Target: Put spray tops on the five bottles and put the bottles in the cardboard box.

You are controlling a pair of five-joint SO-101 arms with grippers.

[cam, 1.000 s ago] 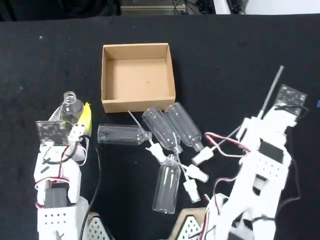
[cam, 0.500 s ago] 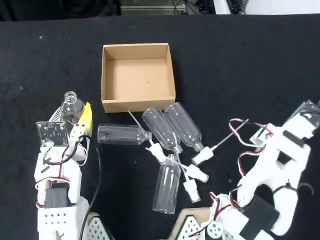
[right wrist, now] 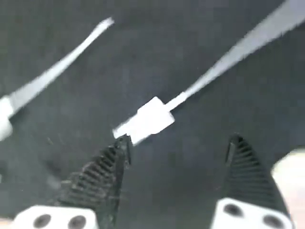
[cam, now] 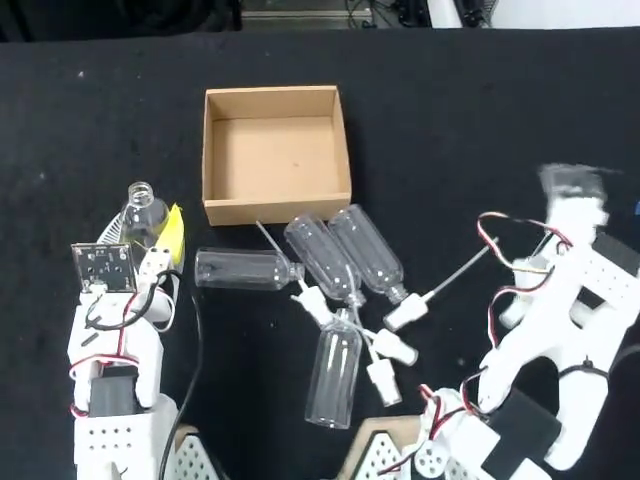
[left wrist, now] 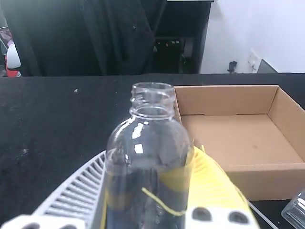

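- Progress: the box (cam: 275,150) is empty and no bottle wears a spray top. By my reading, all five cappings and all five placings are left to do.
- Left gripper (cam: 150,238): it is clamped on an upright, uncapped bottle (cam: 143,208), just off the box's front left corner. In the left wrist view the bottle's open neck stands above the gripper, with the box close behind it.
- In front of the box: four bottles (cam: 322,258) lie on their sides on the worktop (cam: 450,120). Two of them nearly touch the box's front wall. Loose spray tops (cam: 395,348) lie scattered by their necks, with none fitted.
- Right gripper (right wrist: 180,143): its jaws are apart and hold nothing. A spray top (right wrist: 151,118) lies flat on the worktop just beyond the jaws, nearer one jaw tip than the other and not between them. The right arm (cam: 560,310) stands well to the right of the box.
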